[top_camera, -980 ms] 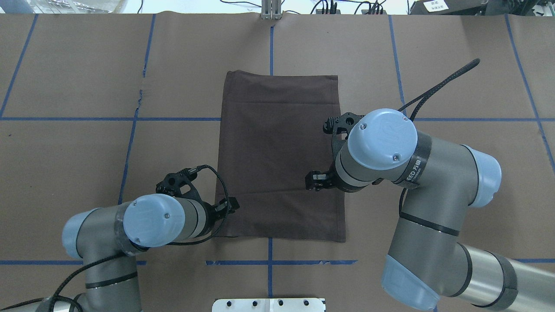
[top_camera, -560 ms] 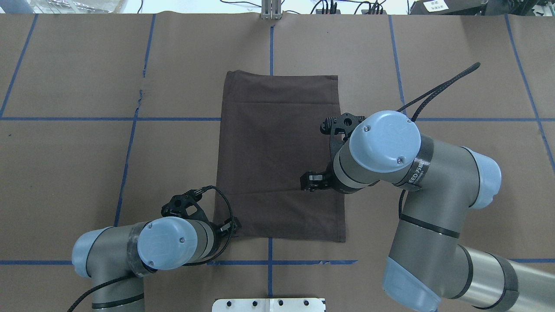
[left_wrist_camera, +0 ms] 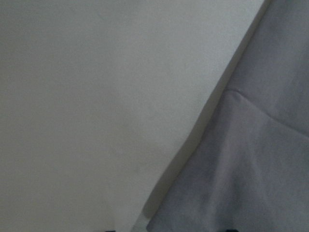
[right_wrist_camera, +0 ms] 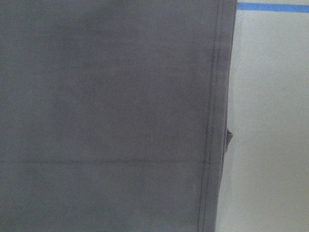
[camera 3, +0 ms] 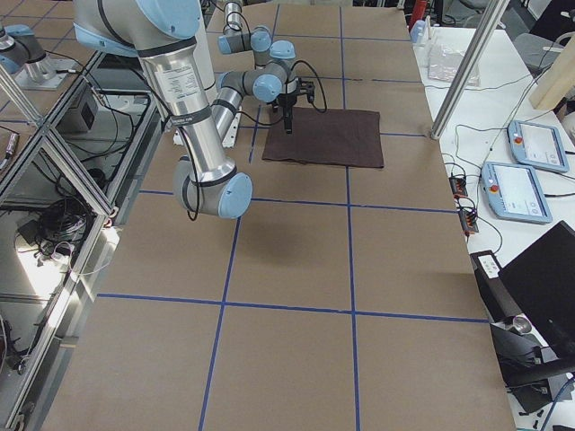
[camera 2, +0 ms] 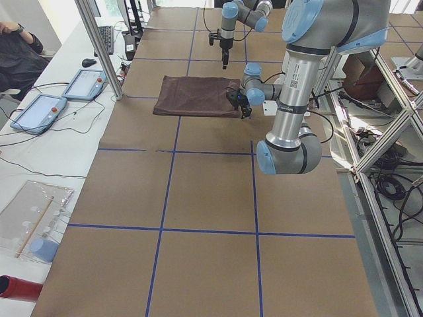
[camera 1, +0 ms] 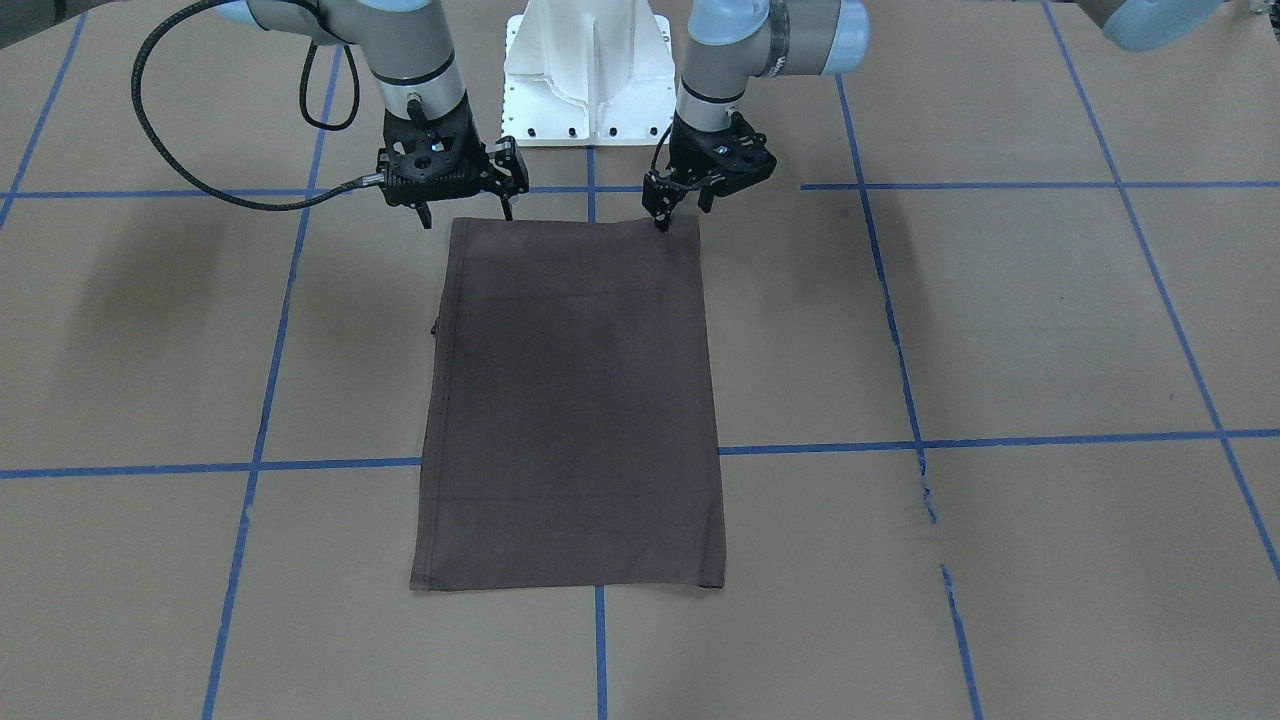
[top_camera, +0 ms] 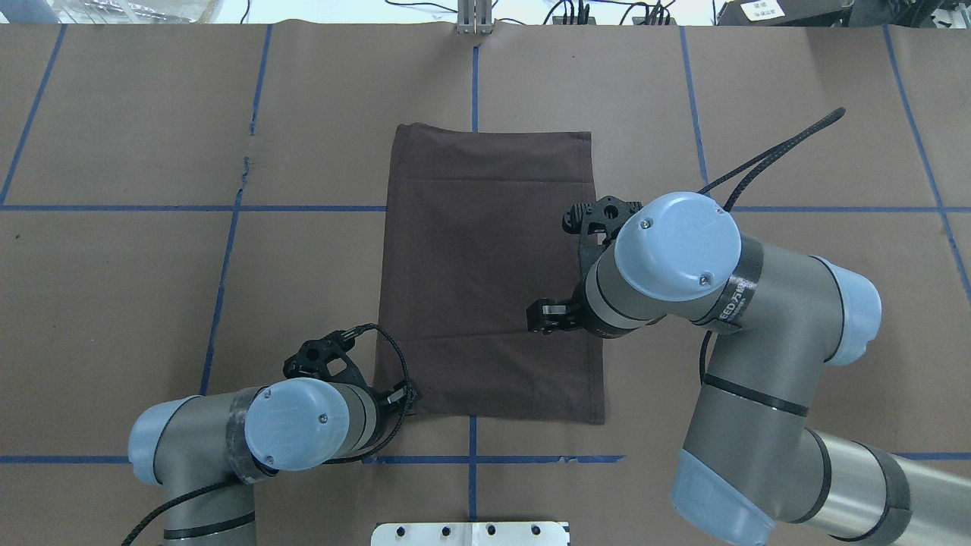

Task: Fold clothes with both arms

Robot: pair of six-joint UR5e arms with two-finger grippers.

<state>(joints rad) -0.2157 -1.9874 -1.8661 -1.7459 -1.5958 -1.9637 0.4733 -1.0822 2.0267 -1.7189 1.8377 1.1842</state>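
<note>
The dark brown T-shirt lies flat on the table, folded into a tall rectangle; collar and logo are hidden. It also shows in the front view. My left gripper is open and low at the shirt's near-left corner, its fingertips at the edge. The left wrist view shows that corner close up. My right gripper is open and empty, held above the shirt's right half. The right wrist view shows the shirt's stitched edge from above.
The brown paper table cover carries blue tape lines. The white pedestal base stands at the robot's side of the table. Tablets lie on a side bench, where a person sits.
My left gripper has moved toward the robot and down to the shirt's near-left corner. My right gripper has stayed in place over the shirt. The shirt has not moved.
</note>
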